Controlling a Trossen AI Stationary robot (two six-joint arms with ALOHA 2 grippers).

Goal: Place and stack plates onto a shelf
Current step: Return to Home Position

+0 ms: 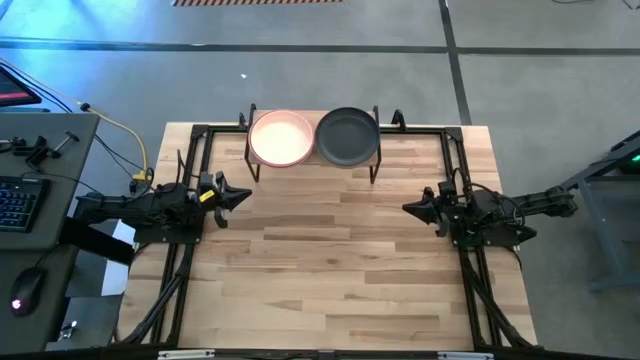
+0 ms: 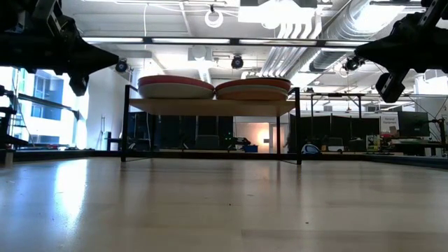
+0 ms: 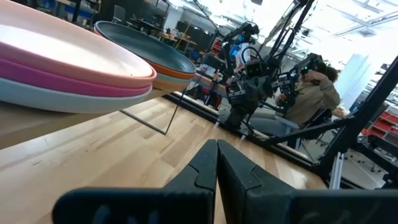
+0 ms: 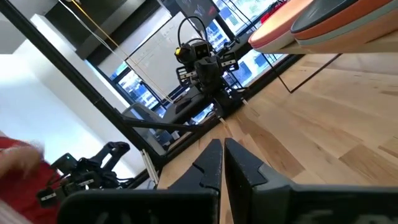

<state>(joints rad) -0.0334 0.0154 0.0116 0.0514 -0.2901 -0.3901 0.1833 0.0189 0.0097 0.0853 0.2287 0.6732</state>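
1. High view. Shelf stands at the far edge of the table, centred. Two plate stacks fill its top side by side, rims meeting. The left stack is topped by a pale pink plate, the right stack by a black one. Left gripper is over the table's left side and right gripper over its right. Both point inward, well clear of the shelf, carrying nothing.
2. Low view. Both stacks sit flat on the shelf top. The grippers hang high at the upper corners, above the table and apart from the shelf.
3. Left wrist view. Left gripper's fingers are pressed together, clenched on nothing. Left stack reads pale pink over hot pink over grey-white. Right stack shows dark over orange. A person sits beyond the table.
4. Right wrist view. Right gripper's fingers are closed, almost touching, empty. Stack rims show at one corner.
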